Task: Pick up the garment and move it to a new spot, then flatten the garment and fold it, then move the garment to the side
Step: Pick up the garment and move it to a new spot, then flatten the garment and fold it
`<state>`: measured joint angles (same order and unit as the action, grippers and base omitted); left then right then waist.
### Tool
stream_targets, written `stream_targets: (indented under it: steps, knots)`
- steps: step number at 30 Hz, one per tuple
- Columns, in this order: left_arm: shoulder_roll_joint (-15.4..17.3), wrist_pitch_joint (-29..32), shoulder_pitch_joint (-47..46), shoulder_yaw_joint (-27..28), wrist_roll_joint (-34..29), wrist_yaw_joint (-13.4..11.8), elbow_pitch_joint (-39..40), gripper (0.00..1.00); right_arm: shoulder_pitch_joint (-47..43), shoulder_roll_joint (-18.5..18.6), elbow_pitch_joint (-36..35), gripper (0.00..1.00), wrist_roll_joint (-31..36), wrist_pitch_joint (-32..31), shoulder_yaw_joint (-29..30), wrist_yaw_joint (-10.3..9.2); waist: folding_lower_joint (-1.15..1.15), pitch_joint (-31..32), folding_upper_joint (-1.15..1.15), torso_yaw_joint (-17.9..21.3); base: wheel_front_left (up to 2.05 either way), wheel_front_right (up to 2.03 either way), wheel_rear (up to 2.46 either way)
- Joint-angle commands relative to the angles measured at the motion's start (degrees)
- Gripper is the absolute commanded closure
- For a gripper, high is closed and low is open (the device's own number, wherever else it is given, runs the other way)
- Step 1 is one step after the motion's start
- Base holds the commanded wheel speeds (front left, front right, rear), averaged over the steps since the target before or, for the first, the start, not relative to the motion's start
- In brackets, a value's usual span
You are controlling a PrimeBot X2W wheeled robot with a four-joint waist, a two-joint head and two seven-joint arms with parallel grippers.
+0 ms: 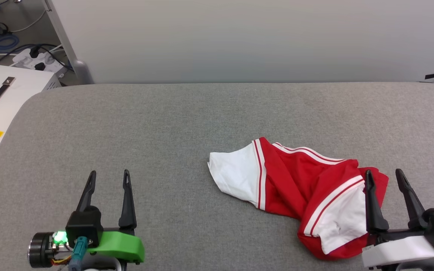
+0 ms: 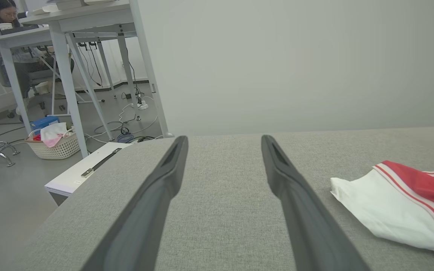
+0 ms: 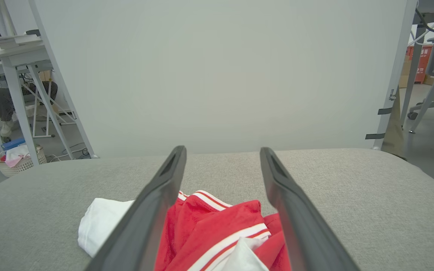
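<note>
Crumpled red, white-sleeved soft T-shirt (image 1: 296, 177) on grey fabric surface (image 1: 145, 124); right hand (image 1: 383, 171) by it, left hand (image 1: 110, 171) apart, both released, empty.

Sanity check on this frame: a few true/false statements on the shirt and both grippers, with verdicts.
1. The garment lies bunched on the grey table. True.
2. The left gripper is shut on a sleeve. False: it is open over bare table, apart from the garment.
3. The right gripper is open at the garment's right end. True.
4. The garment is folded into a neat rectangle. False: it is crumpled, not folded.
</note>
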<state>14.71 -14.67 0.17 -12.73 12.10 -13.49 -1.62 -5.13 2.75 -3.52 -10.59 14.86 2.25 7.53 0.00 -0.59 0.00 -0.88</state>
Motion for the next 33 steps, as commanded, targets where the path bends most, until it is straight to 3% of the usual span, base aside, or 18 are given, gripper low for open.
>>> stream_targets:
  steps: [1, 14, 33]
  knots:
    - [-0.8, -0.3, 1.5, 0.8, -0.8, 0.8, 0.2, 0.00, -1.0, 0.1, 0.3, 0.00, 1.1, 0.1, -0.4, -0.04, 0.00, 0.5, 0.00, 0.0, 0.00, 0.00, 0.00]
    - [-5.9, -0.3, 6.4, 6.5, -5.8, 6.9, -0.1, 0.00, -3.6, 0.1, 0.1, 0.00, 4.7, 0.1, -2.5, -0.04, 0.00, 1.8, 0.00, -1.0, 0.00, 0.00, 0.00]
    - [-9.0, -0.3, 7.0, 10.0, -8.9, 10.9, -0.7, 0.00, -3.8, 0.1, 0.2, 0.00, 4.0, 0.1, -2.7, -0.04, 0.00, 1.6, 0.00, -1.5, 0.00, 0.00, 0.00]
